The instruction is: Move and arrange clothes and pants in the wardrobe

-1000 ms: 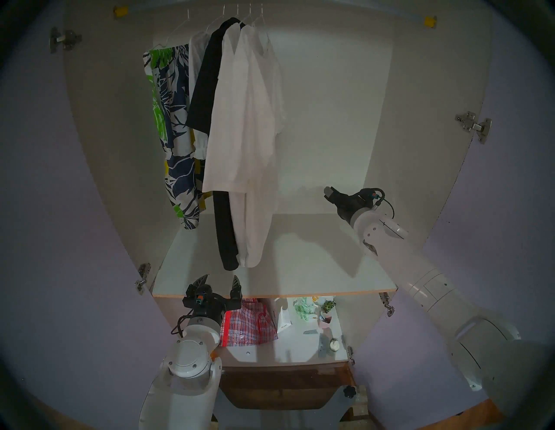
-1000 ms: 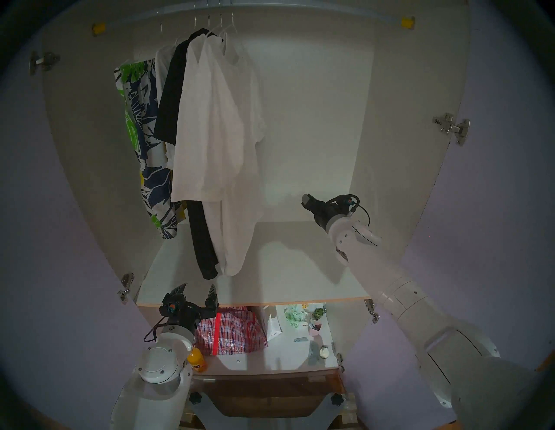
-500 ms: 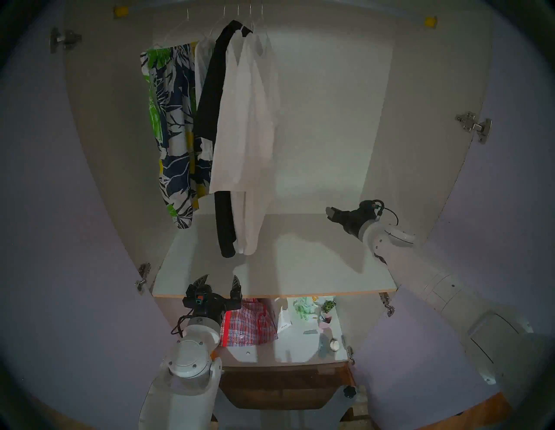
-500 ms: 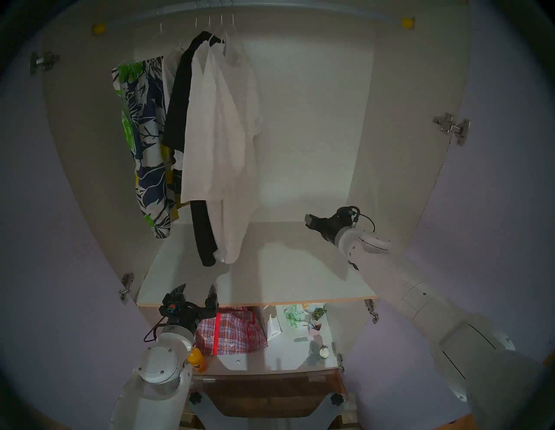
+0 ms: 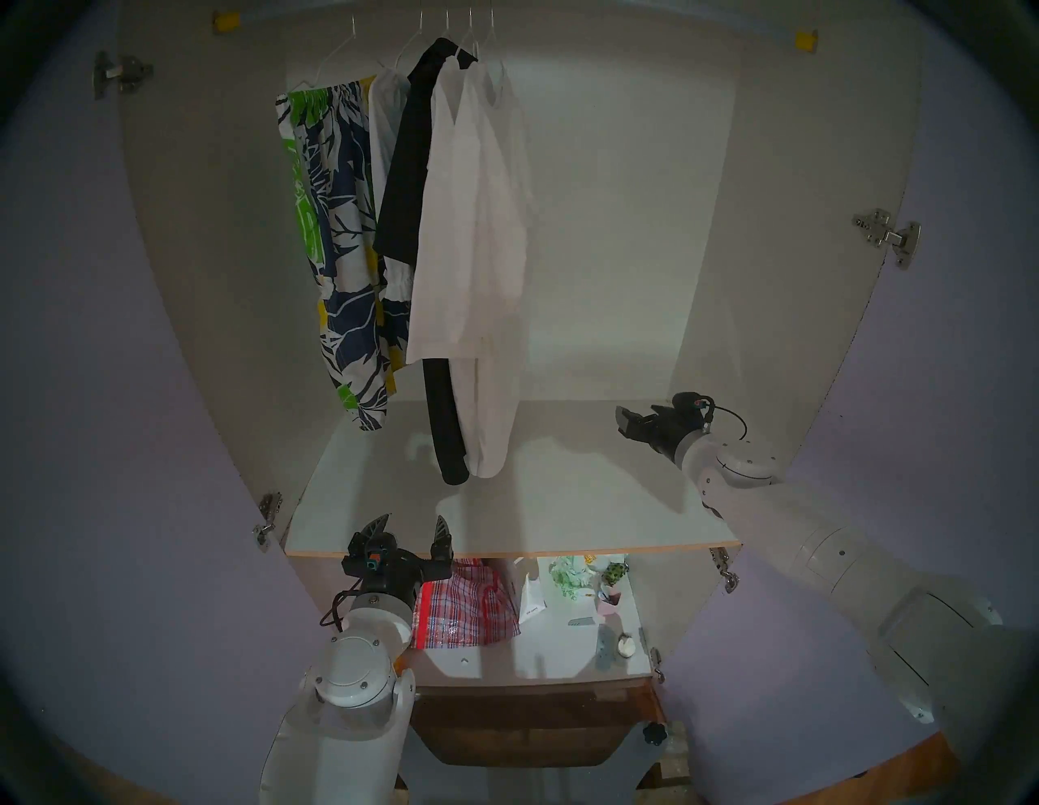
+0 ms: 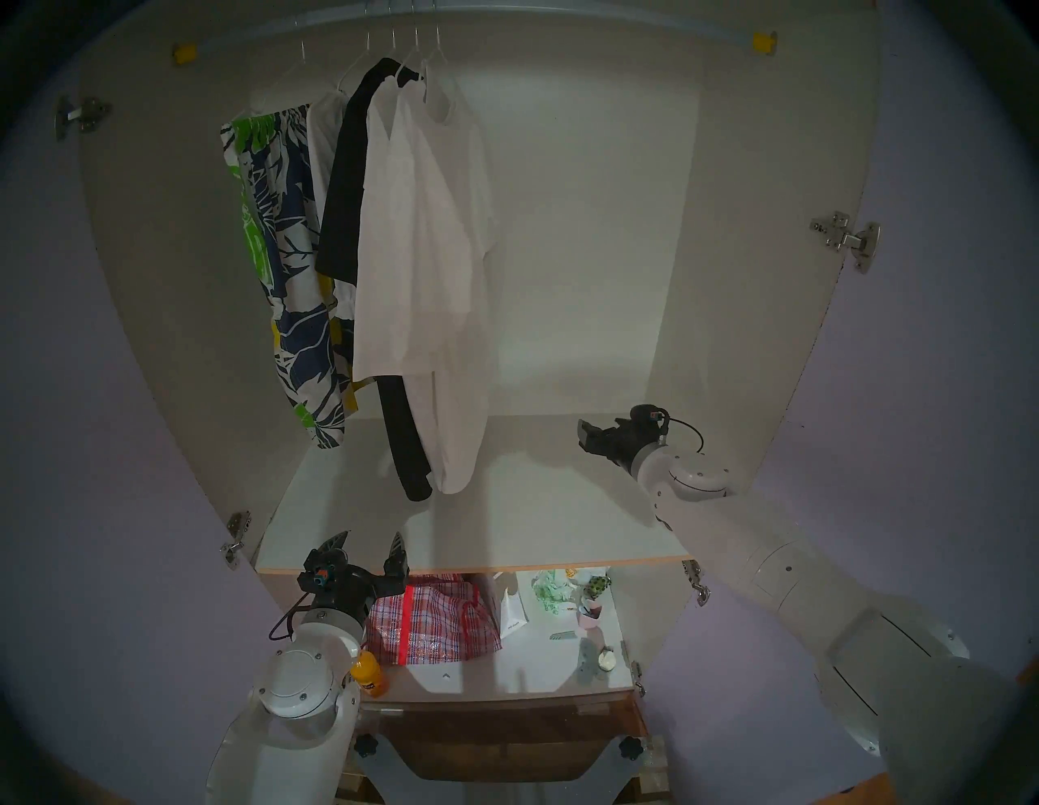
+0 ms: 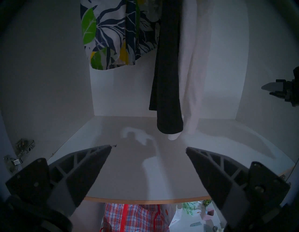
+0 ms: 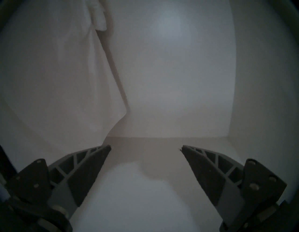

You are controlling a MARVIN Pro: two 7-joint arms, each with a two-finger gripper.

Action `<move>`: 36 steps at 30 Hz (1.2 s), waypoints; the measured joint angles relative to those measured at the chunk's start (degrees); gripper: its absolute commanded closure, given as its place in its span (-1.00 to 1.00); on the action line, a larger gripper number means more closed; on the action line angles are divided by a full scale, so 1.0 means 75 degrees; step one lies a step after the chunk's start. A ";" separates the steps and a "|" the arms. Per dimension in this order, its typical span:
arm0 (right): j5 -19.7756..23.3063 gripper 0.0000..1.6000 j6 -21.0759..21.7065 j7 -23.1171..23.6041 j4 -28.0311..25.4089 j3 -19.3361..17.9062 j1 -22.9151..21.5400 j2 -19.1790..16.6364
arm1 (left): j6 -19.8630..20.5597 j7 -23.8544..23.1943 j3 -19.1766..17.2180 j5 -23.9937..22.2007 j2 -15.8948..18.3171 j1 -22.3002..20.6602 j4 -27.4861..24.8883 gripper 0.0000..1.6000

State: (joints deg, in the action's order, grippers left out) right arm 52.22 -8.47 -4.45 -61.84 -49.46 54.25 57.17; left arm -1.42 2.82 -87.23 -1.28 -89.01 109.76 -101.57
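Five garments hang on white wire hangers at the left half of the wardrobe rail [image 5: 618, 25]: a leaf-print one [image 5: 337, 236], a white ruffle-hemmed one [image 5: 385, 123], a long black one [image 5: 407, 168] and two white T-shirts [image 5: 461, 225]. My left gripper [image 5: 410, 525] is open and empty at the front edge of the white shelf [image 5: 562, 506], below the black hem [image 7: 168, 113]. My right gripper [image 5: 627, 421] is open and empty, low over the shelf's right side, apart from the T-shirts [image 8: 56, 72].
A red plaid bag [image 5: 466, 607] and small items [image 5: 590, 590] sit on the lower shelf, with an orange bottle [image 6: 368, 677] beside my left arm. Lilac doors [image 5: 84, 393] stand open on both sides. The rail's right half is bare.
My right gripper has dropped down toward the shelf and drawn back to the right. The hanging garments have swung a little to the right. The left arm has not moved.
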 measured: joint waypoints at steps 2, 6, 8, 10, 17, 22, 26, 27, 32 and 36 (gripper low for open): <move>-0.0028 -1.00 -0.0493 -0.0268 0.0116 -0.0104 0.0032 0.0049 | 0.0000 0.0000 0.0001 -0.0001 0.0002 0.0002 -0.0001 -1.00; 0.0143 -1.00 -0.0837 -0.0245 0.0247 -0.0197 0.0082 0.0085 | 0.0000 0.0001 0.0002 -0.0003 0.0004 0.0002 -0.0003 -1.00; 0.0175 -1.00 -0.0828 -0.0224 0.0265 -0.0195 0.0094 0.0091 | 0.0000 0.0001 0.0002 -0.0004 0.0005 0.0002 -0.0003 -1.00; 0.0212 -1.00 -0.0819 -0.0196 0.0276 -0.0188 0.0112 0.0104 | 0.0000 0.0002 0.0003 -0.0004 0.0005 0.0002 -0.0003 -1.00; 0.0267 -1.00 -0.0817 -0.0155 0.0280 -0.0178 0.0140 0.0133 | 0.0000 0.0005 0.0004 -0.0006 0.0007 0.0002 -0.0004 -1.00; 0.0287 -1.00 -0.0817 -0.0141 0.0282 -0.0178 0.0149 0.0145 | 0.0000 0.0006 0.0005 -0.0007 0.0008 0.0002 -0.0004 -1.00; 0.0295 -1.00 -0.0817 -0.0138 0.0288 -0.0178 0.0152 0.0153 | -0.0299 -0.0064 0.0263 0.0003 0.0066 -0.0004 0.0048 -1.00; 0.0296 -1.00 -0.0817 -0.0137 0.0288 -0.0178 0.0153 0.0158 | -0.0306 -0.0197 0.0378 -0.0055 0.0130 -0.0009 0.0041 -1.00; 0.0299 -1.00 -0.0817 -0.0134 0.0296 -0.0178 0.0158 0.0167 | -0.0702 -0.0185 0.1068 0.0522 0.0402 -0.0250 0.0065 -1.00; 0.0301 -1.00 -0.0817 -0.0131 0.0300 -0.0178 0.0161 0.0170 | -0.0970 0.0272 0.1559 0.1488 0.0374 -0.0663 0.0113 -1.00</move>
State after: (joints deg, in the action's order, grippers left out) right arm 54.48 -14.60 -5.44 -59.59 -50.80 55.46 58.45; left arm -8.69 4.86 -75.53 9.88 -86.20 104.78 -100.73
